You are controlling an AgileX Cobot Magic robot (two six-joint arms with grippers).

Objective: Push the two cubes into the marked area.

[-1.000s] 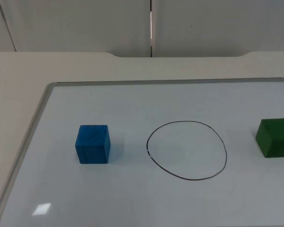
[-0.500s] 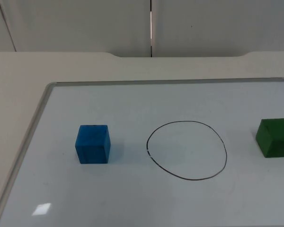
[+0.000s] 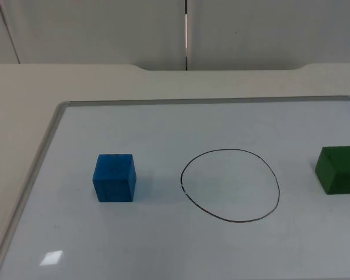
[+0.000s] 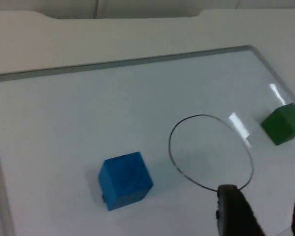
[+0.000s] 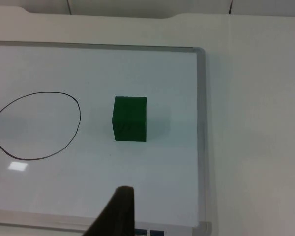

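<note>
The blue cube [image 3: 114, 177] sits on the whiteboard [image 3: 163, 122] just outside the drawn circle [image 3: 230, 185], on the left arm's side of it, with a bare strip of board between cube and line. The green cube [image 3: 338, 169] sits on the opposite side of the circle, on the right arm's side and a little nearer to the line, near the board's metal frame at that end. Both cubes rest flat on one face and upright, and neither touches the black outline; the ring itself is an uneven oval, hand-drawn, with nothing inside it. In the left wrist view the blue cube [image 4: 125, 179] lies nearest, the circle [image 4: 210, 151] beyond it and the green cube [image 4: 283, 123] farther off; the left pincer [image 4: 265, 209] hangs high up, well away from the circle, its two dark fingers held apart with a clear gap between them, touching nothing. In the right wrist view the green cube [image 5: 130, 118] stands between the circle [image 5: 37, 125] and the board's framed edge; of the right pincer one dark fingertip [image 5: 115, 214] rises in front of the board's near edge, and whether it is spread or closed cannot be told. The whiteboard lies on the pale tabletop [image 3: 23, 111], which ends at a grey partition wall [image 3: 105, 29].
</note>
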